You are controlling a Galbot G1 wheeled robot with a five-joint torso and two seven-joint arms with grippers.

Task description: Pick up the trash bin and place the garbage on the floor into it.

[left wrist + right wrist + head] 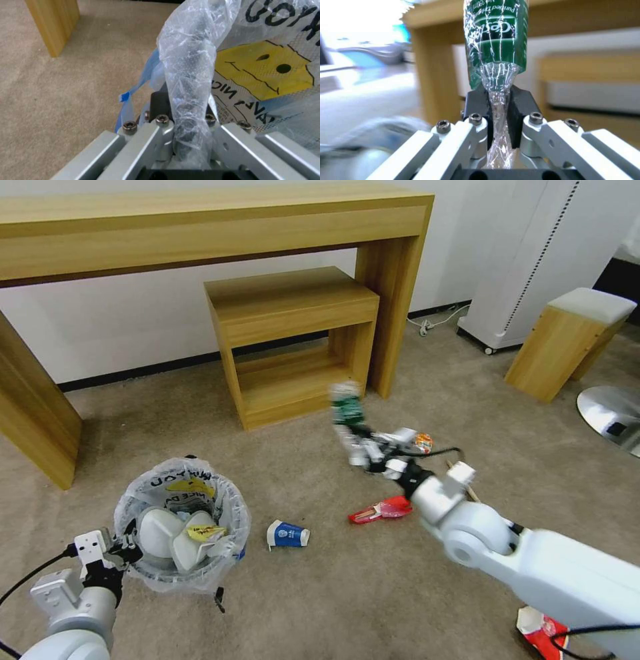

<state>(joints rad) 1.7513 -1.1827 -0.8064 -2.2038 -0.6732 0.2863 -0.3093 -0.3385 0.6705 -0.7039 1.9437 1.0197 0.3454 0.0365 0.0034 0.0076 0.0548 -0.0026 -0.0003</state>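
two tools clamp: left tool [186, 120] on trash bin [181, 527] rim, right tool [500, 112] on seemingly crushed bottle [496, 40], cup [287, 534] between.

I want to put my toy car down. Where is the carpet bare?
Bare carpet lies in front of the blue-white paper cup, and between the trash bin and the small wooden shelf. It is crowded by the right pincer: red wrapper, crushed can.

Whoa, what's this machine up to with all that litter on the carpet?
It is tidying up. Its left pincer grips the rim of the bag-lined trash bin, which already holds two white slippers. Its right pincer pinches a crushed green-label bottle, held above the floor. A paper cup and red wrapper still lie there.
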